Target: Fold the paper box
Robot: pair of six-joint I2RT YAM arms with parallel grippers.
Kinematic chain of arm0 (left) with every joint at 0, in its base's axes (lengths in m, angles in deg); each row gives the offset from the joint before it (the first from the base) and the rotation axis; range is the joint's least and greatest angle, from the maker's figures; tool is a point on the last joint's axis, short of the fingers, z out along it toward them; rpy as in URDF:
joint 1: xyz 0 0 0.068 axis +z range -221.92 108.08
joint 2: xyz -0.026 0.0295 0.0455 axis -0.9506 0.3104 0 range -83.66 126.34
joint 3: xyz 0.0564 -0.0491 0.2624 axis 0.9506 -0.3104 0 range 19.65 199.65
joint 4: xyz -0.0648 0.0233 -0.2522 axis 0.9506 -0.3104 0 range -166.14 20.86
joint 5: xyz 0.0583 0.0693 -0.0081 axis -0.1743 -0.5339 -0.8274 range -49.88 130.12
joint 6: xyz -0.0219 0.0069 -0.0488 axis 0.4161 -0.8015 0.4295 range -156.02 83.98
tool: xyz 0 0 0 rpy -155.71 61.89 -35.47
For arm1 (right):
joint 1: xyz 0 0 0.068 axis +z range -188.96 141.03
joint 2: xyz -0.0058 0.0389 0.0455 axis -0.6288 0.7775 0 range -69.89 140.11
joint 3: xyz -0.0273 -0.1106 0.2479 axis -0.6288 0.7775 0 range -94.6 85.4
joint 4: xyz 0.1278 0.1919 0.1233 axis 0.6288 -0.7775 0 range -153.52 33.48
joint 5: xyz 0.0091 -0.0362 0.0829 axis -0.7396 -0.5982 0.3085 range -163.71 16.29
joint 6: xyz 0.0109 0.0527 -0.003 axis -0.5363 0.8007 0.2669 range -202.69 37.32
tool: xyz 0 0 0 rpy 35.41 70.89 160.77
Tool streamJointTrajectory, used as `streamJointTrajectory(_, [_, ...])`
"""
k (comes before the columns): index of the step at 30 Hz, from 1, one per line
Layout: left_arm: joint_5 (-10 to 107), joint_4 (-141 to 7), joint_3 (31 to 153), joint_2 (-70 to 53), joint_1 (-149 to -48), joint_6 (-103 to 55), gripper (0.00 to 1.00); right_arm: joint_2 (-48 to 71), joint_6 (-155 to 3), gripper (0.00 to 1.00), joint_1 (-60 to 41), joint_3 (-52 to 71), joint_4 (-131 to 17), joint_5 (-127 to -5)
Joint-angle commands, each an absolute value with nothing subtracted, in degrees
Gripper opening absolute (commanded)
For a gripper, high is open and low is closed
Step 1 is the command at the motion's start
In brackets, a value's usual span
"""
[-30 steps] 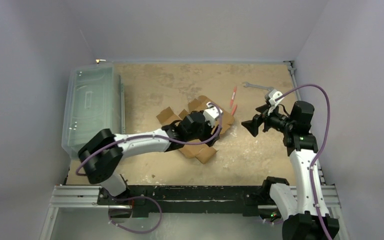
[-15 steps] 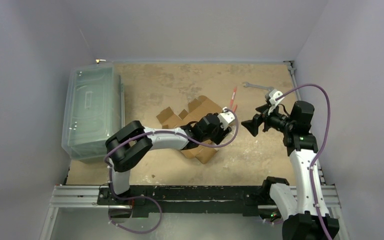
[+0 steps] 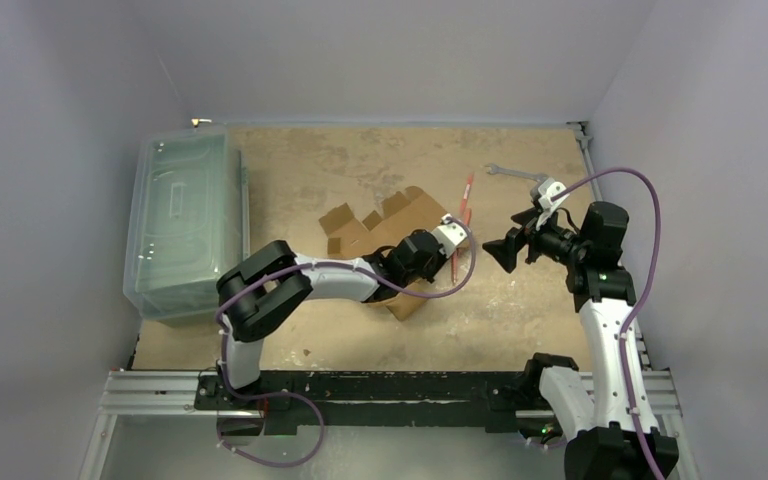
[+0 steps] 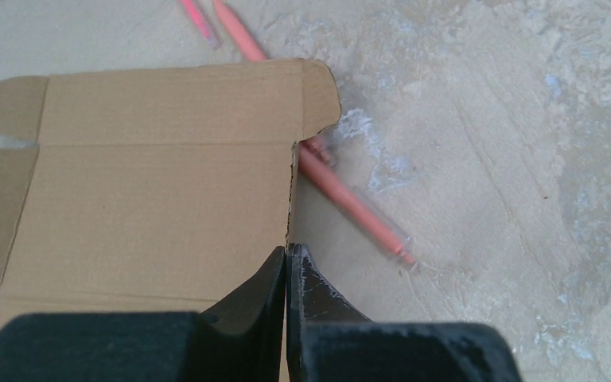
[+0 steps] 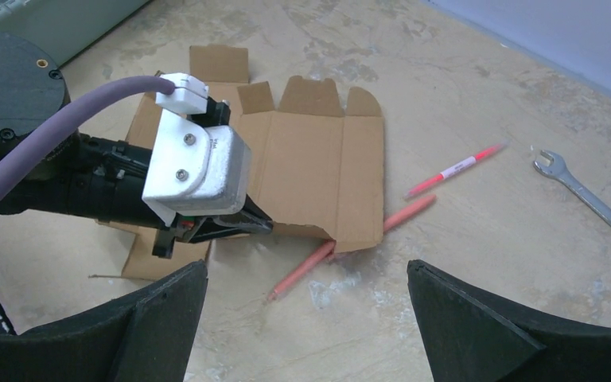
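Observation:
The paper box (image 3: 403, 213) is a flat brown cardboard sheet with flaps, lying mid-table. My left gripper (image 3: 448, 260) reaches across it and is shut on its right edge. In the left wrist view the black fingers (image 4: 318, 290) meet on the sheet's (image 4: 151, 191) cut edge. The right wrist view shows the box (image 5: 318, 159) with that pinched edge raised slightly off the table. My right gripper (image 3: 500, 252) hovers to the right of the box, open and empty; its gap (image 5: 306, 268) faces the box's near corner.
A red pen (image 4: 350, 203) lies partly under the box's right corner, a second one (image 5: 453, 169) beyond it. A wrench (image 3: 508, 173) rests at the back right. A clear plastic bin (image 3: 180, 220) stands along the left side.
My left gripper moved right across the sheet and shut on its right edge. The sheet shifted slightly. The right arm stayed still.

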State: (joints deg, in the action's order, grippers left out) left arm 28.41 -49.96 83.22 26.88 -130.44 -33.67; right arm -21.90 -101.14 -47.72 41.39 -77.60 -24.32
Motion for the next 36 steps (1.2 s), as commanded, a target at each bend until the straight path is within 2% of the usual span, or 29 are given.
streamJointTrajectory(1, [23.2, -44.84, 80.18, 22.27, -130.28, -33.52, 0.0, -21.99, -100.53, 0.99, -48.02, 41.63, -75.68, -24.2])
streamJointTrajectory(9, [18.25, -47.12, 80.85, 22.42, -129.62, -29.21, 0.0, -21.73, -100.57, 0.99, -48.02, 41.72, -75.74, -25.02])
streamJointTrajectory(25, [27.1, -51.79, 82.81, 23.5, -129.57, -23.94, 0.0, -20.85, -100.92, 0.99, -48.02, 41.8, -75.91, -26.0])
streamJointTrajectory(26, [27.18, -52.52, 83.03, 23.32, -129.57, -23.59, 0.1, -20.84, -100.96, 0.99, -47.97, 41.81, -75.88, -26.06])
streamJointTrajectory(29, [26.54, -54.45, 83.13, 21.15, -129.62, -22.7, 0.3, -20.84, -100.92, 0.99, -48.02, 41.81, -75.9, -26.07])
streamJointTrajectory(32, [25.83, -56.21, 82.28, 17.1, -129.11, -21.89, 0.42, -20.8, -101.03, 0.99, -48.02, 41.8, -75.98, -26.07])
streamJointTrajectory(36, [28.91, -57.55, 78.65, 9.14, -125.75, -20.11, 0.53, -20.84, -101.12, 0.99, -48.02, 41.78, -75.94, -26.31])
